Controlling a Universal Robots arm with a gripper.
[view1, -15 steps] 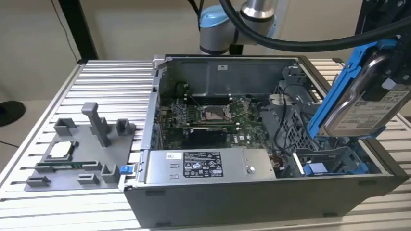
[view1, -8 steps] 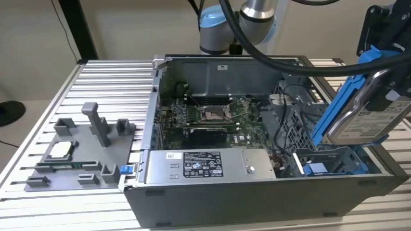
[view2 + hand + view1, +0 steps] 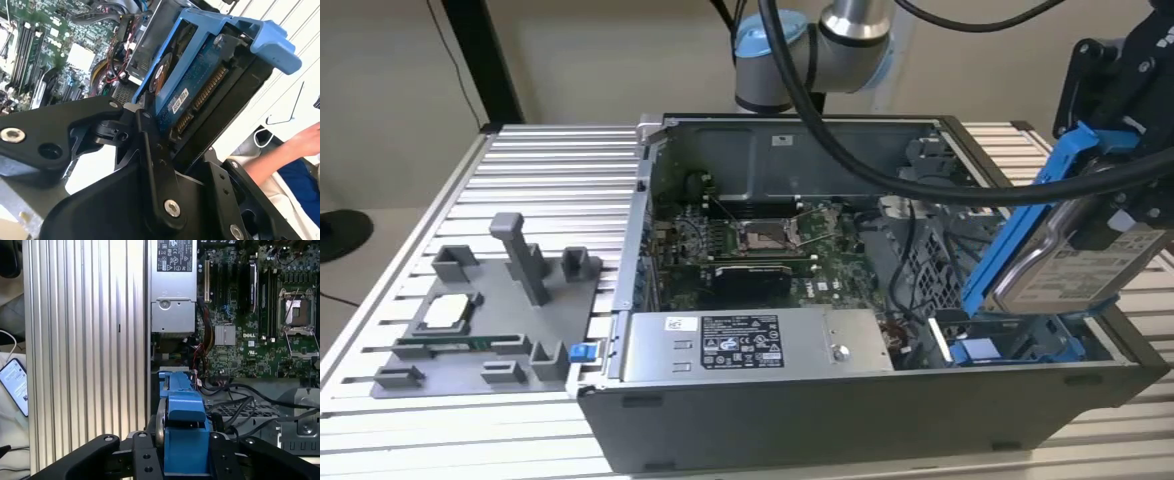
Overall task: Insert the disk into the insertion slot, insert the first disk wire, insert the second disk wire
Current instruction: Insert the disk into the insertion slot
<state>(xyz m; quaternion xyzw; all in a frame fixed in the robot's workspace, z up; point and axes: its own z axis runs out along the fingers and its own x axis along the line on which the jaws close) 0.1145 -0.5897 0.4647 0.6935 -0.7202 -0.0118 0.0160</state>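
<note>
My gripper [image 3: 1121,205] is shut on the disk [image 3: 1070,262], a silver drive with a white label in a bright blue carrier frame. It holds the disk tilted on edge above the front corner of the open computer case at the exterior view's right. Just below lies the insertion slot [image 3: 1003,347], a grey bay with blue clips. In the second wrist view the disk [image 3: 200,85] shows its circuit-board side and connector between the black fingers [image 3: 150,150]. The first wrist view has the blue carrier [image 3: 182,425] clamped in my gripper [image 3: 182,465]. Black cables [image 3: 235,390] run inside the case beside the bay.
The grey power supply box [image 3: 747,345] with a black-and-white label sits at the case's front, the motherboard [image 3: 747,240] behind it. A grey fixture [image 3: 480,320] with parts stands on the ribbed table at the exterior view's left. A phone [image 3: 15,385] and a person's arm [image 3: 295,145] are off the table.
</note>
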